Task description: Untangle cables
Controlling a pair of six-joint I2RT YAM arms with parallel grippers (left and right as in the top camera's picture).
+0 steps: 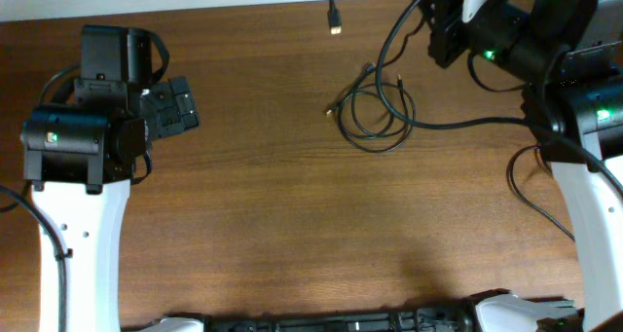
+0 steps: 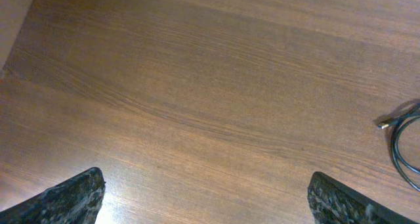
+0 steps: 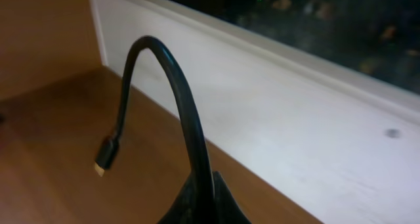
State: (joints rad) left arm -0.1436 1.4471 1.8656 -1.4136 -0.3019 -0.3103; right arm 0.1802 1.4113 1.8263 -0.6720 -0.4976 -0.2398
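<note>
Thin black looped cables [image 1: 375, 113] lie on the brown wooden table [image 1: 273, 205]; they seem light and floppy (best taken near a plug [image 2: 384, 124]). Right gripper [image 3: 200, 207] clenches one black cord [image 3: 180, 99]; left gripper [image 2: 207, 191] released.

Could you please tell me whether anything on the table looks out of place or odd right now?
One cable is off on its own: the right end effector is shut on it and it arches up, its plug dangling near the white ledge, apart from the loose coil mid-table. Nothing looks damaged.
</note>
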